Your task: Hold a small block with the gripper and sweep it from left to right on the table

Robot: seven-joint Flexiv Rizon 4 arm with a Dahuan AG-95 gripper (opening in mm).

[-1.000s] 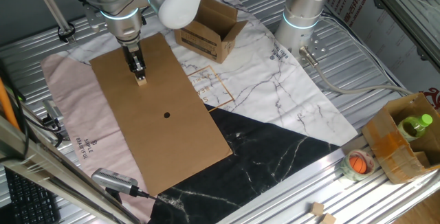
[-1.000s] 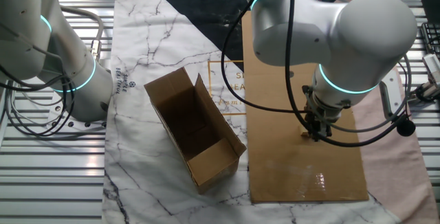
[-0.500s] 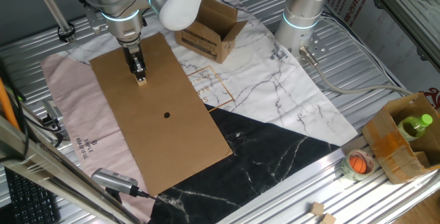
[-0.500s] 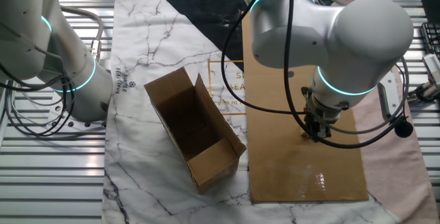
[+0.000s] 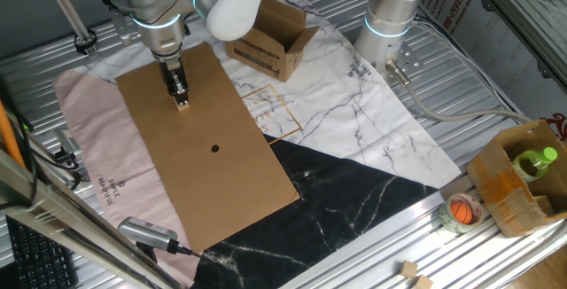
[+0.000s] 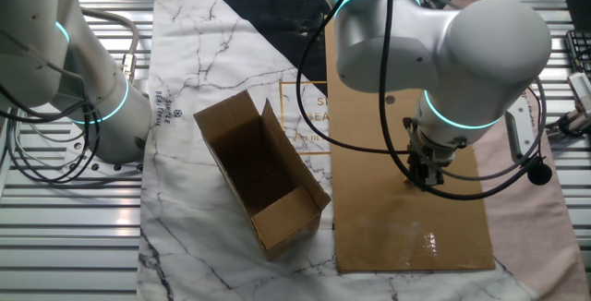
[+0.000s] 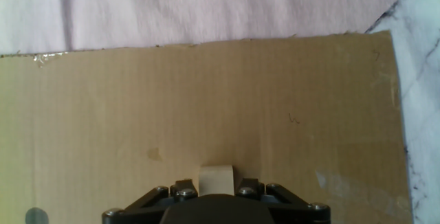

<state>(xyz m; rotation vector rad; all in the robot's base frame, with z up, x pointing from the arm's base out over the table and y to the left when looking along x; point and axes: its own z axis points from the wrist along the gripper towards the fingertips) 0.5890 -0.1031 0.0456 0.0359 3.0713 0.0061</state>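
A ribbed metal table fills the frame, spread with a marble cloth at centre, a pink cloth at left and a brown sheet with a black dot lying over both. An open box sits at upper centre beside a second white arm, and another box holding a green bottle stands at the right edge (its far side is cut off). In the other fixed view the gripper's fingers show below the arm's bulky wrist, and the block can just be made out at their tips. The hand view shows the finger bases at the bottom edge with the block between them, over the sheet. The block sits between the black fingers, which are clamped on its sides, in the upper left of the sheet; whether it touches the sheet I cannot tell.
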